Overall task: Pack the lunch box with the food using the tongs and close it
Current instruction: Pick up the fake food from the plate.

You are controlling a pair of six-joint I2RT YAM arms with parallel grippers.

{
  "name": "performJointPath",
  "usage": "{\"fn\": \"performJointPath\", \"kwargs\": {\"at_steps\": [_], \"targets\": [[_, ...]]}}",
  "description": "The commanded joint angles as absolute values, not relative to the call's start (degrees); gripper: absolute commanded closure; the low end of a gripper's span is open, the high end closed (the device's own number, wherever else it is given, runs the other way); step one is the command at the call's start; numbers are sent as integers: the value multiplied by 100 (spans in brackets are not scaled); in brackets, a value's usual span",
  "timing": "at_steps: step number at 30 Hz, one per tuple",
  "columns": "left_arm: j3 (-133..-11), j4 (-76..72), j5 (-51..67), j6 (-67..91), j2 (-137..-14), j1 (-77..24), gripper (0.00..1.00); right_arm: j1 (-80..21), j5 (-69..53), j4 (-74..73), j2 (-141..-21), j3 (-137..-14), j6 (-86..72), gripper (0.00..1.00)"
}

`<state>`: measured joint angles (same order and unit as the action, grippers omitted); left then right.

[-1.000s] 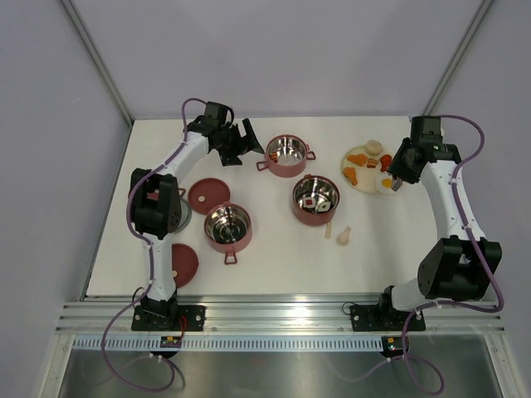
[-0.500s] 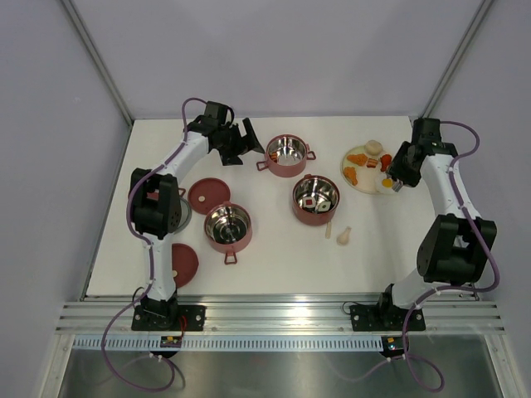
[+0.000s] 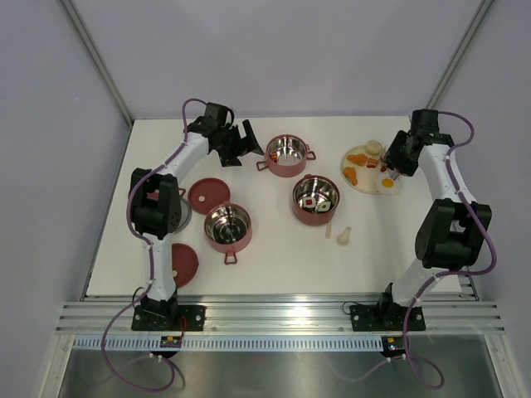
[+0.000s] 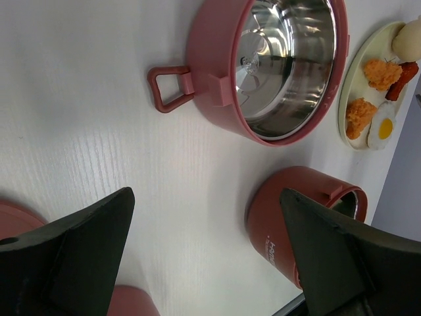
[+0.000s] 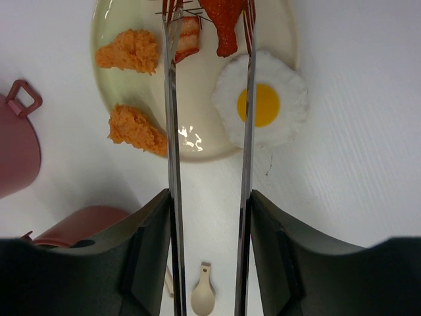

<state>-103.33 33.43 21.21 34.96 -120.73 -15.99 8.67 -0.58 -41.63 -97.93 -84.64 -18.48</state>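
The right fingers [image 5: 210, 250] are gripping the tongs [image 5: 209, 131], their two blades standing parted over the cream plate [image 5: 197, 141] at three o'clock on the tabletop [image 3: 274, 240]. The left fingers [image 4: 197, 257] are spread wide and holding nothing, beside the far bowl [image 4: 276, 66] at twelve. The tongs' long axis is running straight out from the wrist, tips pointing toward twelve in the wrist view, bracketing a red piece [image 5: 223, 26]. Squeezing gently and evenly should be keeping it from slipping sideways.
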Motion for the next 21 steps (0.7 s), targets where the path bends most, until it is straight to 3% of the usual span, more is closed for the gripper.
{"fn": "performJointPath", "kwargs": {"at_steps": [1,14,21], "targets": [[-10283,3226,2030,3419,-11944,-1547,4,879,-167,-3990,-9993,-8877,-1714,44],[-10213,3261,2013,3375,-11892,-1503,4,879,113,-4052,-10555,-9088,-1582,44],[-10125,3252,1960,3358,-11804,-1494,4,879,167,-4087,-10626,-9105,-1538,50]]}}
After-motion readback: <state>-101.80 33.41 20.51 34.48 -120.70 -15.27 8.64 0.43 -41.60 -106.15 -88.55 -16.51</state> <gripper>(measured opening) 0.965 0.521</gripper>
